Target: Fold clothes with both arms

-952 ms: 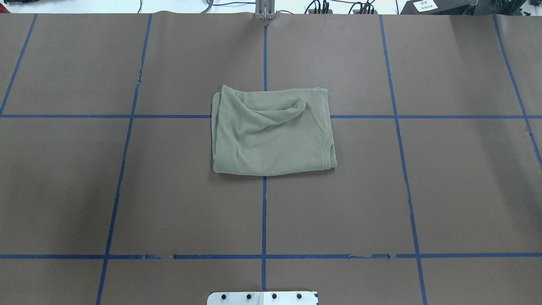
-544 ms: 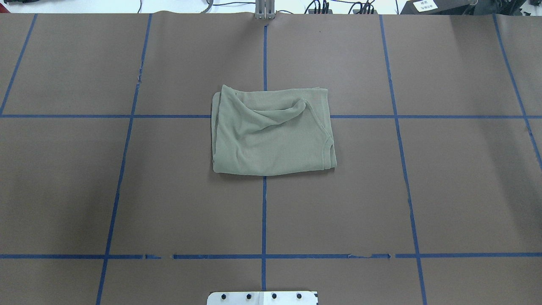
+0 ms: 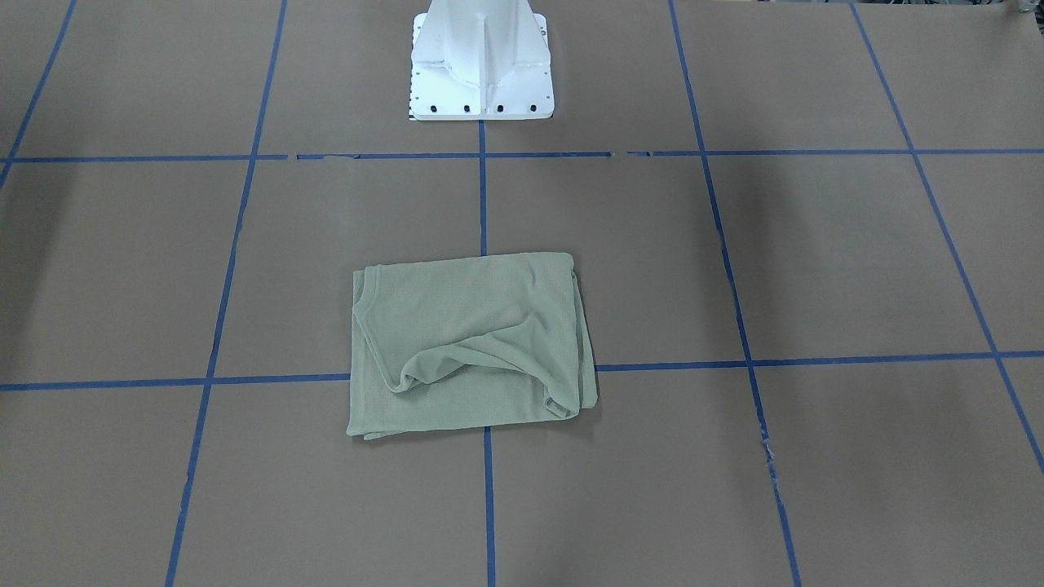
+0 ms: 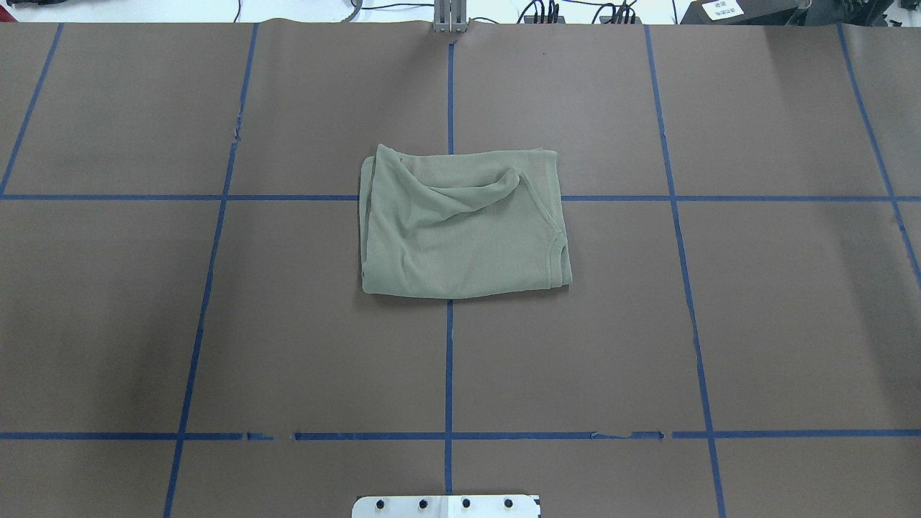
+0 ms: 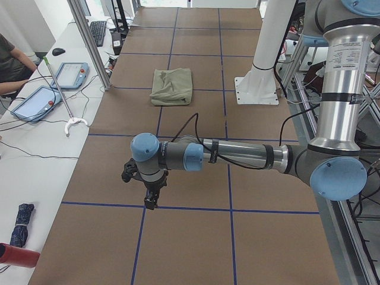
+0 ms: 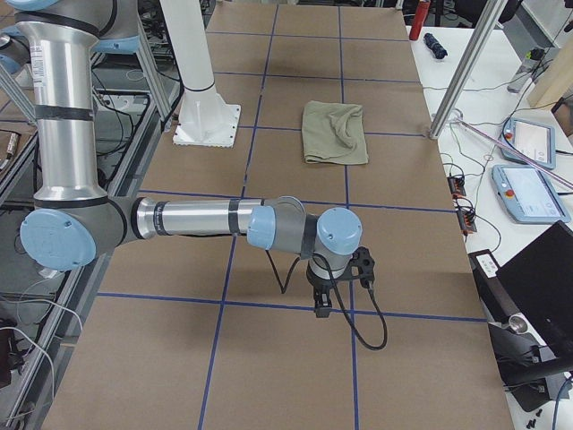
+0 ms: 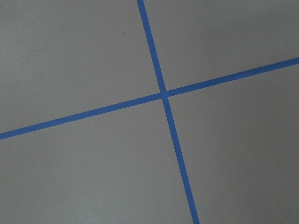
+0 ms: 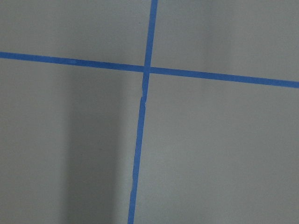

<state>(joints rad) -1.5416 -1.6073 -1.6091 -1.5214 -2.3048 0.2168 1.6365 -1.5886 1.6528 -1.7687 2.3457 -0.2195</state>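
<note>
The sage-green shirt lies folded into a compact rectangle at the table's middle, with a raised wrinkle across its top layer. It also shows in the front-facing view, the left side view and the right side view. My left gripper hangs over bare table far from the shirt. My right gripper does the same at the other end. Both show only in the side views, so I cannot tell whether they are open or shut. The hang tag and logo are hidden.
Blue tape lines grid the brown table cover. The white pedestal base stands behind the shirt. Tablets and an operator's arm are on the side bench. Both wrist views show only tape crossings.
</note>
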